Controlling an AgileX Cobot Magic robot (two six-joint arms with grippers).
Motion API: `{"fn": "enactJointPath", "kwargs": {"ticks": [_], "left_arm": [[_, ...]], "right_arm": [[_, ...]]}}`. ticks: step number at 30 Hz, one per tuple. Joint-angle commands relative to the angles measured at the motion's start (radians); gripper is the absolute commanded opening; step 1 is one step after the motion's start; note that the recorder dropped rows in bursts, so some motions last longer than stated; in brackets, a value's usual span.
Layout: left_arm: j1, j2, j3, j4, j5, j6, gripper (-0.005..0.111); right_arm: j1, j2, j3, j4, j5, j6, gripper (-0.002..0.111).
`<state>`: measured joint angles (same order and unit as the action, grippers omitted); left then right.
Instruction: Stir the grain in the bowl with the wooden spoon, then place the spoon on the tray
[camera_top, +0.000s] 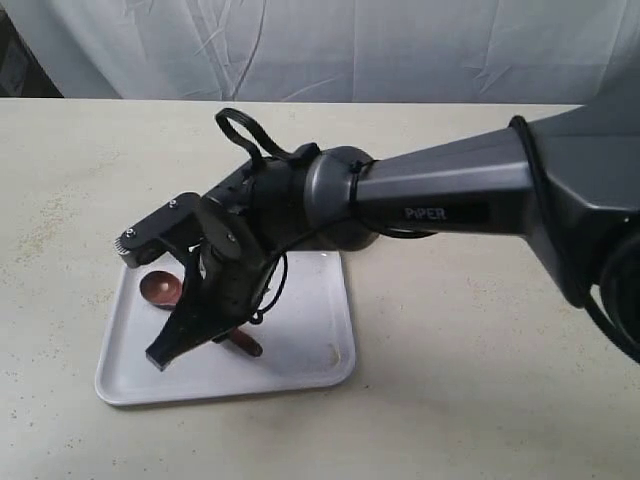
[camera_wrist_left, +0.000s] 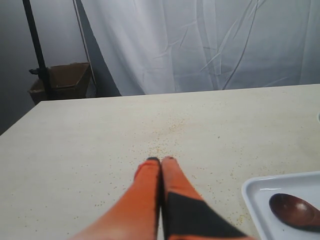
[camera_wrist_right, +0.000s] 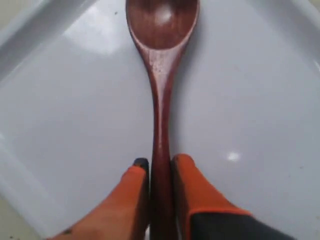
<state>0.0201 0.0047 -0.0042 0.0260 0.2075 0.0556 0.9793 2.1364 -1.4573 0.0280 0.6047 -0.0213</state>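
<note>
The wooden spoon stretches across the white tray, oval bowl facing up. My right gripper is opening around its slim handle, one orange finger on each side. In the exterior view the right arm reaches across to the tray at the left, with the spoon's bowl near the tray's far left corner. I cannot tell whether the spoon rests on the tray or hangs just above it. My left gripper is shut on nothing above the bare table beside the tray's corner. The white bowl and its grain heap are out of view.
Loose yellow grains lie scattered on the tan table ahead of the left gripper. A white curtain hangs behind the table. A brown box and a dark pole stand beyond the table's far left edge.
</note>
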Motion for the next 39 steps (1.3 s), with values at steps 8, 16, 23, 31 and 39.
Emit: {"fn": "enactJointPath", "kwargs": {"ticks": [8, 16, 23, 31, 39], "left_arm": [[-0.005, -0.005, 0.004, 0.002, -0.005, -0.001, 0.000], [-0.005, -0.005, 0.004, 0.002, -0.005, -0.001, 0.000], [-0.005, -0.005, 0.004, 0.002, -0.005, -0.001, 0.000], [-0.005, -0.005, 0.004, 0.002, -0.005, -0.001, 0.000], [-0.005, -0.005, 0.004, 0.002, -0.005, -0.001, 0.000]], "right_arm": [[-0.002, -0.183, -0.111, -0.018, 0.235, -0.054, 0.050], [-0.002, -0.639, 0.016, -0.051, 0.195, -0.045, 0.001], [-0.002, -1.090, 0.554, 0.070, -0.209, -0.001, 0.001], [-0.002, -1.411, 1.188, 0.123, -0.605, -0.001, 0.001], [-0.002, -1.541, 1.457, 0.218, -0.702, -0.003, 0.001]]}}
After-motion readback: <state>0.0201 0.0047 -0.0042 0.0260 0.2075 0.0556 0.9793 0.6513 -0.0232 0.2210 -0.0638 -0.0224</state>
